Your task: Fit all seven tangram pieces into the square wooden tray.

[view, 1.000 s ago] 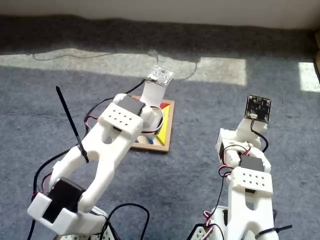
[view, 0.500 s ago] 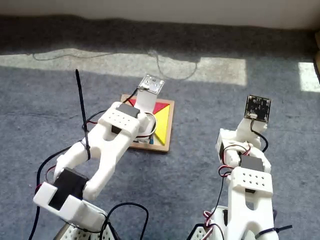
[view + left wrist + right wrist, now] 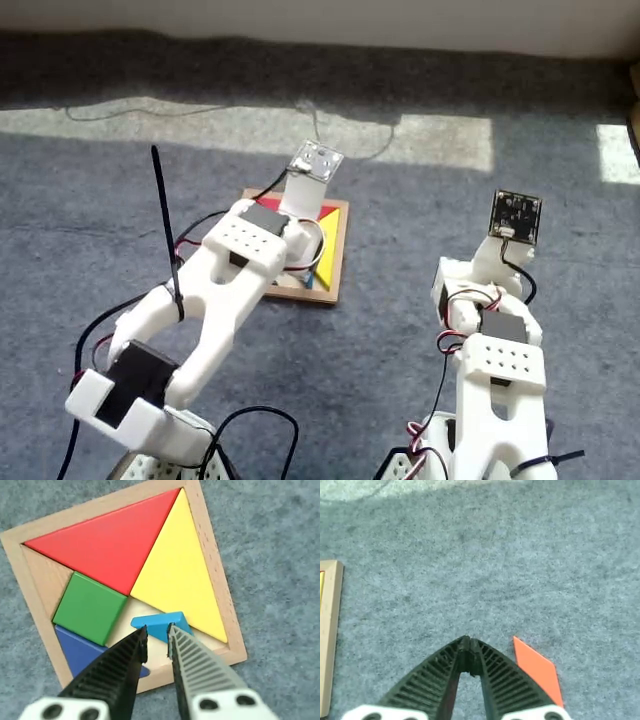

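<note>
In the high view, the left arm (image 3: 235, 275) stretches over the square wooden tray (image 3: 338, 262) in the upper middle of the frame. It sits there because its load belongs in the tray. The right arm (image 3: 500, 370) sits folded at the lower right on the grey carpet.

In the left wrist view, the left gripper (image 3: 157, 630) appears to pinch a light blue flat piece (image 3: 165, 621) over the bare wood low in the tray. The piece is held by its edge, probably so it can be turned. The large red triangle (image 3: 100, 545), large yellow triangle (image 3: 175, 575), green square (image 3: 90, 607) and dark blue piece (image 3: 75, 647) hem that gap, and the fingers hide part of it.

In the right wrist view, the right gripper (image 3: 470, 657) is pressed together and empty. An orange flat piece (image 3: 537, 670) lies just beside it on the carpet, not yet in the tray at the left edge.
</note>
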